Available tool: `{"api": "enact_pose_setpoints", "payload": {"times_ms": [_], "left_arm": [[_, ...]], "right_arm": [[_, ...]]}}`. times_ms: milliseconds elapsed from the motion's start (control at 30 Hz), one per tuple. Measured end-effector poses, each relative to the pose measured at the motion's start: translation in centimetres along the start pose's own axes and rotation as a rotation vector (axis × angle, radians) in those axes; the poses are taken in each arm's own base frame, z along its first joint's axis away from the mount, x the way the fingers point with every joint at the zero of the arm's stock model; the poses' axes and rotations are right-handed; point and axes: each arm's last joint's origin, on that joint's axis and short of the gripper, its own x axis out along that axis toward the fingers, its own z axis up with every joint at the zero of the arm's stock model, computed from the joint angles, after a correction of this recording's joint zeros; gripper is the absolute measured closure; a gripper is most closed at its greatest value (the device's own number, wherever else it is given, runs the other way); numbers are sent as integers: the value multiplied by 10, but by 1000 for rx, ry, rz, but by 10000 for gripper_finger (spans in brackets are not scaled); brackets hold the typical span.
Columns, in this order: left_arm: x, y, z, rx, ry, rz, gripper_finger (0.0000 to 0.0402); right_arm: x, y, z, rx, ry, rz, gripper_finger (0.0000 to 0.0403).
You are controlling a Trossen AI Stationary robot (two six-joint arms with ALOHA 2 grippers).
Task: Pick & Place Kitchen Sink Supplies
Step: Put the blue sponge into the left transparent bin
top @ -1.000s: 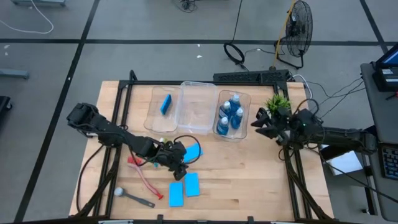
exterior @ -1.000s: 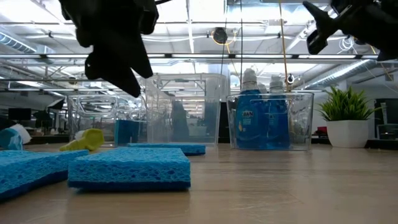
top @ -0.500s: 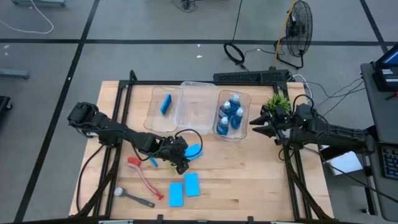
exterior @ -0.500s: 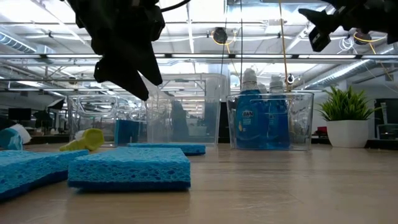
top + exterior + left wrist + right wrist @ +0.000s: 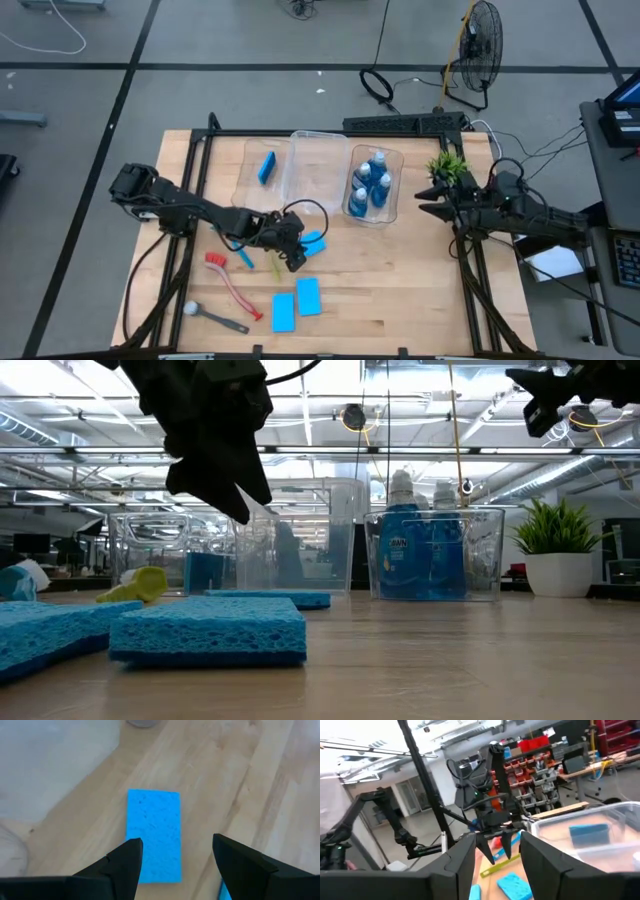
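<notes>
My left gripper (image 5: 297, 258) (image 5: 177, 855) hovers open over a flat blue sponge (image 5: 314, 243) (image 5: 154, 834) that lies flat on the wood near the middle bin; its fingers stand apart above the sponge's near end. Two more sponges (image 5: 295, 303) (image 5: 208, 628) lie side by side nearer the front edge. A fourth sponge (image 5: 267, 167) sits in the left clear bin. The blue-liquid bottles (image 5: 370, 186) stand in the right bin. Red (image 5: 231, 283), yellow-green (image 5: 276, 266) and grey-black (image 5: 216, 318) brushes lie on the table. My right gripper (image 5: 424, 202) (image 5: 497, 840) waits open in the air beside the plant.
Three clear bins (image 5: 318, 172) stand in a row at the table's far side. A small green potted plant (image 5: 447, 165) stands at the far right, close to my right arm. Bare wood (image 5: 400, 290) lies at the near right.
My left gripper has moved a little toward the table's far side, over the sponge by the middle bin, staying above the table. My right gripper has drawn back toward the table's right edge.
</notes>
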Motion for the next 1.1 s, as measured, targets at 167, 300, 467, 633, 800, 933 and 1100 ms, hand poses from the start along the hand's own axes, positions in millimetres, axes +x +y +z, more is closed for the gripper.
{"api": "enact_pose_setpoints", "payload": {"times_ms": [167, 300, 467, 633, 800, 933, 1100], "left_arm": [[6, 5, -2, 6, 23, 43, 156], [20, 2, -7, -33, 67, 25, 156], [35, -10, -15, -64, 158, 15, 156], [41, -29, -7, -34, 192, 75, 156], [50, -43, 4, 53, 217, 156, 156], [62, -49, 9, 88, 215, 185, 156], [70, -46, 9, 62, 227, 283, 156]], "right_arm": [[-6, -2, -5, 18, 25, -64, 261], [-8, -1, -5, 18, 16, -67, 261], [-10, 0, -4, 21, 7, -63, 261], [-10, 0, -5, 31, 6, -62, 261], [-10, 0, -5, 34, 7, -61, 261], [-10, 0, -5, 34, 8, -58, 261], [-10, 0, -5, 34, 8, -58, 261]]}}
